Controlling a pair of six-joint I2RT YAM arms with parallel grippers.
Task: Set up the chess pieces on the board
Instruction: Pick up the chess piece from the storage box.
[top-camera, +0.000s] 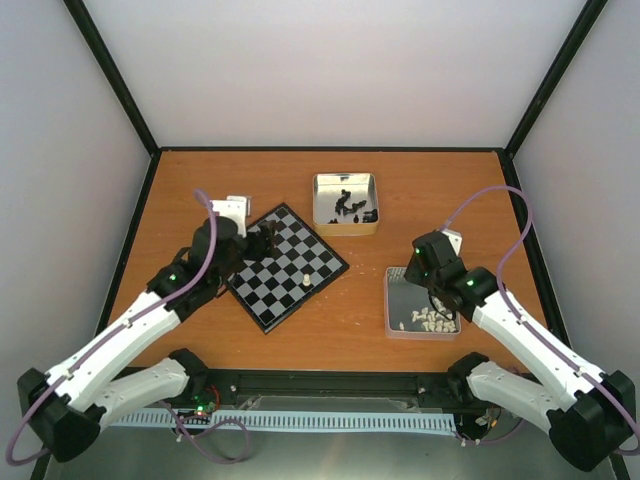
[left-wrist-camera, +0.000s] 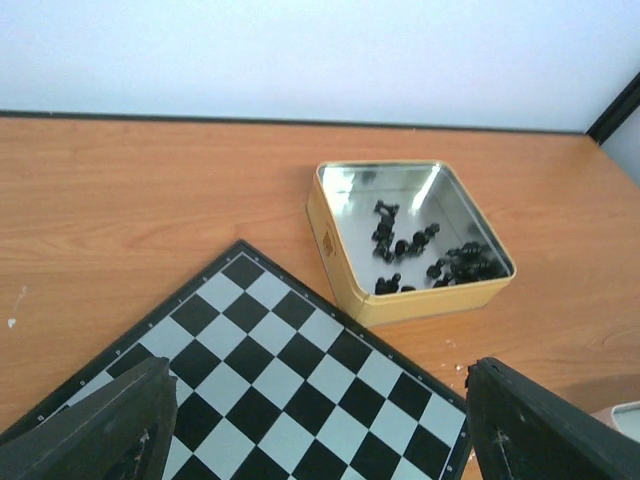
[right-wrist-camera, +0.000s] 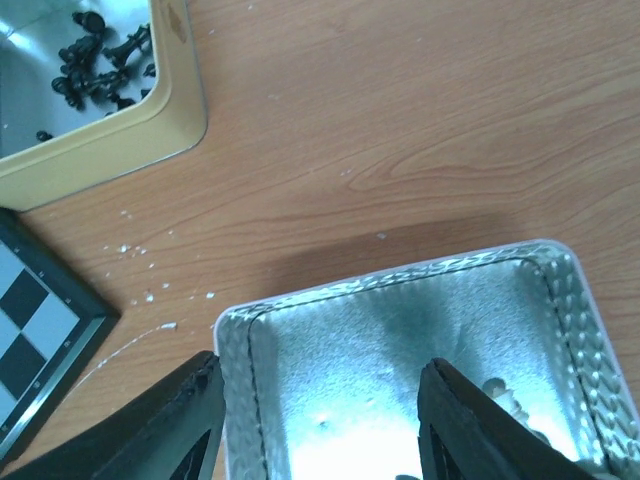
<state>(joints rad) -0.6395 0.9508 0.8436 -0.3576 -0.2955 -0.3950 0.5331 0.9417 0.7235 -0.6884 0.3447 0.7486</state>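
The board (top-camera: 290, 268) lies turned diamond-wise left of centre, with one cream-white piece (top-camera: 303, 281) standing on it. My left gripper (top-camera: 262, 241) hovers over the board's far left side, open and empty. In the left wrist view the board (left-wrist-camera: 290, 390) shows bare squares between the fingers (left-wrist-camera: 120, 430). Several white pieces (top-camera: 430, 320) lie in a silver tin (top-camera: 395, 300) at the right. My right gripper (top-camera: 438, 297) is open above that tin (right-wrist-camera: 400, 340), holding nothing. A few white pieces (right-wrist-camera: 505, 402) show by its right finger.
A yellow tin (top-camera: 346, 226) holding several black pieces (top-camera: 348, 207) stands behind the board; it also shows in the left wrist view (left-wrist-camera: 420, 300) and the right wrist view (right-wrist-camera: 120, 150). Black frame posts and pale walls enclose the table.
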